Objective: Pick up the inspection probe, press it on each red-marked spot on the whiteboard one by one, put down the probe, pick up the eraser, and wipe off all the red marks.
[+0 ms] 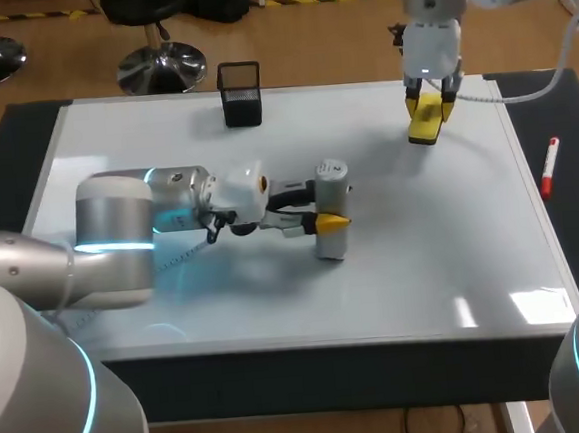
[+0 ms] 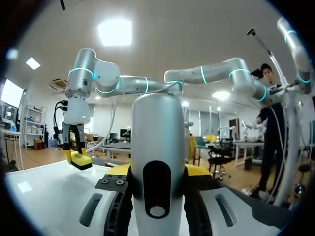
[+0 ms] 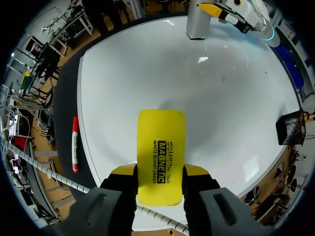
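Gripping the probe (image 1: 331, 176) mid-whiteboard (image 1: 423, 256), left pincer (image 1: 328, 216); right pincer (image 1: 431, 105) clamped on eraser (image 1: 425, 126) near the far edge.

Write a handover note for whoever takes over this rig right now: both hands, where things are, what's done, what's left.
Left hand: shut on the probe, which stands upright near the middle of the whiteboard.
Right hand: shut on the yellow eraser, near the board's far right corner.
Red marker: on the dark mat to the right of the board.
Done: eraser picked up.
Left: press the probe on the red-marked spot, set down the probe, which is not yet released, then wipe off the red mark.
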You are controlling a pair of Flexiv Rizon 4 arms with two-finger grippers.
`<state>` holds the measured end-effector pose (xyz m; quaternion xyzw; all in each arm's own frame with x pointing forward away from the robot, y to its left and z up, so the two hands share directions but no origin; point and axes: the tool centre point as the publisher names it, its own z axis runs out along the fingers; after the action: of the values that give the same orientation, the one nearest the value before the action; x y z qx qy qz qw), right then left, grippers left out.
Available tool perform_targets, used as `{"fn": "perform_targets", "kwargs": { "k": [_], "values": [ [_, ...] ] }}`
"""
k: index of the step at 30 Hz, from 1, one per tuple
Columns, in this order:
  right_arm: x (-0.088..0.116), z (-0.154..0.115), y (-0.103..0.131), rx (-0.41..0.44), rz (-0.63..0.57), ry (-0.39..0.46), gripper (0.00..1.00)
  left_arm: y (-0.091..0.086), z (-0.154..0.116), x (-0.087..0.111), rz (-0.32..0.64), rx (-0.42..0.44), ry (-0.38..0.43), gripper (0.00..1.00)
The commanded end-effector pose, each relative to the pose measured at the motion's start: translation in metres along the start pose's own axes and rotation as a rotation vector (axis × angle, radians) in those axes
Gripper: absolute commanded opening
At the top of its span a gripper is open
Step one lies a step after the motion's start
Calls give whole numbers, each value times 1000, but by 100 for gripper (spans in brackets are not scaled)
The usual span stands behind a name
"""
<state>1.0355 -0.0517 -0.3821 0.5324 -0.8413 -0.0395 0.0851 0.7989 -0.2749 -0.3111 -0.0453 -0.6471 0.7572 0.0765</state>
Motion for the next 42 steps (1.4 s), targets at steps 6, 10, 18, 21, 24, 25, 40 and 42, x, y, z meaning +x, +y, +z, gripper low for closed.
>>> {"fn": "perform_targets", "kwargs": {
  "k": [6, 10, 18, 21, 24, 25, 40, 42],
  "values": [
    [1, -1, 0, 3, -1, 2, 0, 3, -3, 2, 11, -32, -1, 0],
    [1, -1, 0, 3, -1, 2, 0, 2, -3, 3, 16, -34, 0, 0],
    [1, -1, 0, 3, -1, 2, 0, 0, -4, 4, 22, -30, 2, 0],
    [1, -1, 0, 3, -1, 2, 0, -5, -3, 5, 34, -26, 5, 0],
    [1, -1, 0, 3, -1, 2, 0, -12, -4, 3, 44, -17, 0, 0],
    [1, -1, 0, 3, -1, 2, 0, -15, -5, 3, 47, -16, 0, 0],
    [1, -1, 0, 3, -1, 2, 0, -60, -39, -16, 113, 10, -80, 0],
    [1, -1, 0, 3, -1, 2, 0, -64, -48, -20, 123, -3, -101, 0]
  ]
}}
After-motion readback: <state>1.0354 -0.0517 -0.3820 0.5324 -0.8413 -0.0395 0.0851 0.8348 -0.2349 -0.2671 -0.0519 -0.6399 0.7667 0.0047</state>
